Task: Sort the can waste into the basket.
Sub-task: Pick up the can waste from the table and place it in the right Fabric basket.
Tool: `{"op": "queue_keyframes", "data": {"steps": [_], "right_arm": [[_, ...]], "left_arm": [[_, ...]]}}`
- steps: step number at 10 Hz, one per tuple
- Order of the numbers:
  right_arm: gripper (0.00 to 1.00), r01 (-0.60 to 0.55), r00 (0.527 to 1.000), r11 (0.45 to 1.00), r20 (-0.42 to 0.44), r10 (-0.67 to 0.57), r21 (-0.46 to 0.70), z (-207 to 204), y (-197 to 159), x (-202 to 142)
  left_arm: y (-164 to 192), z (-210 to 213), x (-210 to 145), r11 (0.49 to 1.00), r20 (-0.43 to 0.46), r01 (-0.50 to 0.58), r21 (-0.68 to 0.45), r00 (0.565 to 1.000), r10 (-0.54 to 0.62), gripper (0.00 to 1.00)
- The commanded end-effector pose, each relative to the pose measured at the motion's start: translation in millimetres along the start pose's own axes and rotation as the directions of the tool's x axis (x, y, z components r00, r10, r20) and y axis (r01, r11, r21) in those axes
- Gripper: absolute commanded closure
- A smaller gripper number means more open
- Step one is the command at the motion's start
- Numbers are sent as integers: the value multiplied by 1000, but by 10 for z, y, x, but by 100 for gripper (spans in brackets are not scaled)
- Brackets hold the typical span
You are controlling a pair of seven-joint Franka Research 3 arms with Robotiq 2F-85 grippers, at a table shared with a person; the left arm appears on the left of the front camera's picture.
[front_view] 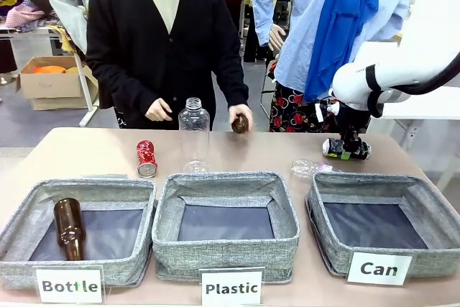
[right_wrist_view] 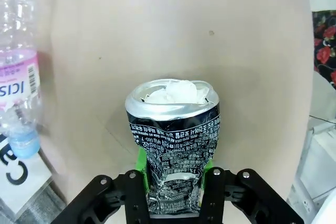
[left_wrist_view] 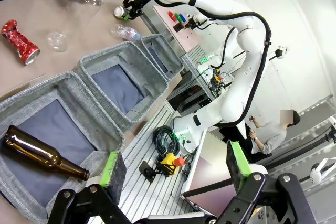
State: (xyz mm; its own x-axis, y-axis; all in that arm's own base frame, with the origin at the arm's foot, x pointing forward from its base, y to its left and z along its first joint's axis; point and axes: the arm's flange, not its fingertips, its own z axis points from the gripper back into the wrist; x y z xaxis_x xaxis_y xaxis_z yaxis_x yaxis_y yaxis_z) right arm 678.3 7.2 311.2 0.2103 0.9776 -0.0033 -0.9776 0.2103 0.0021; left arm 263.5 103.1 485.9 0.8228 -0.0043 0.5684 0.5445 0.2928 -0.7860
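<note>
A dented black can (right_wrist_view: 173, 129) with silver print and a silver end sits between the green pads of my right gripper (right_wrist_view: 173, 170), which is shut on it. From the front, that gripper (front_view: 348, 150) holds the can (front_view: 345, 149) just above the table, behind the grey basket labelled "Can" (front_view: 338, 249). A crushed red can (front_view: 146, 158) lies on the table behind the "Bottle" bin; it is also in the left wrist view (left_wrist_view: 20, 40). My left gripper (left_wrist_view: 174, 163) is open and holds nothing, out past the table's near edge.
A brown bottle (front_view: 69, 228) lies in the "Bottle" bin (front_view: 21, 264). The "Plastic" bin (front_view: 223, 253) stands in the middle. A clear bottle (front_view: 194, 134) stands upright behind it, and a crushed one (front_view: 310, 168) lies near the right arm. The person's hand (front_view: 240, 120) holds a brown bottle.
</note>
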Motion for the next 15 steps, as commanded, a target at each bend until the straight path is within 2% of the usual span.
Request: {"op": "queue_keyframes", "data": {"steps": [1, 2, 3, 5, 8, 10, 14, 15], "right_arm": [[100, 48, 999, 999, -21, -49, -20, 435, 227, -95], [100, 75, 997, 997, 2, -75, 30, 740, 448, -149], [100, 60, 998, 998, 21, -60, 11, 1067, 762, -252], [100, 99, 994, 992, 38, -102, 72, 1428, 1387, -411], [100, 37, 998, 995, 54, -42, 89, 1362, 2264, -536], [100, -9, 998, 995, 58, 4, 99, 1211, 2513, -602], [100, -67, 995, 988, 86, 56, 136, 1111, 2463, -642], [41, -69, 995, 988, 84, 58, 137, 1104, 2455, -641]], "left_arm": [[-10, 23, -27, 1000, 0, 14, -13, 1000, -14, 0], [-10, 23, -27, 1000, 0, 14, -13, 1000, -14, 0], [-10, 23, -27, 1000, 0, 14, -13, 1000, -14, 0], [-10, 23, -27, 1000, 0, 14, -13, 1000, -14, 0], [-10, 23, -27, 1000, 0, 14, -13, 1000, -14, 0], [-10, 23, -27, 1000, 0, 14, -13, 1000, -14, 0], [-2, 3, -1, 1000, 0, 1, 0, 1000, -1, 0], [-327, 55, -52, 998, -16, 24, -56, 1000, -25, 0]]}}
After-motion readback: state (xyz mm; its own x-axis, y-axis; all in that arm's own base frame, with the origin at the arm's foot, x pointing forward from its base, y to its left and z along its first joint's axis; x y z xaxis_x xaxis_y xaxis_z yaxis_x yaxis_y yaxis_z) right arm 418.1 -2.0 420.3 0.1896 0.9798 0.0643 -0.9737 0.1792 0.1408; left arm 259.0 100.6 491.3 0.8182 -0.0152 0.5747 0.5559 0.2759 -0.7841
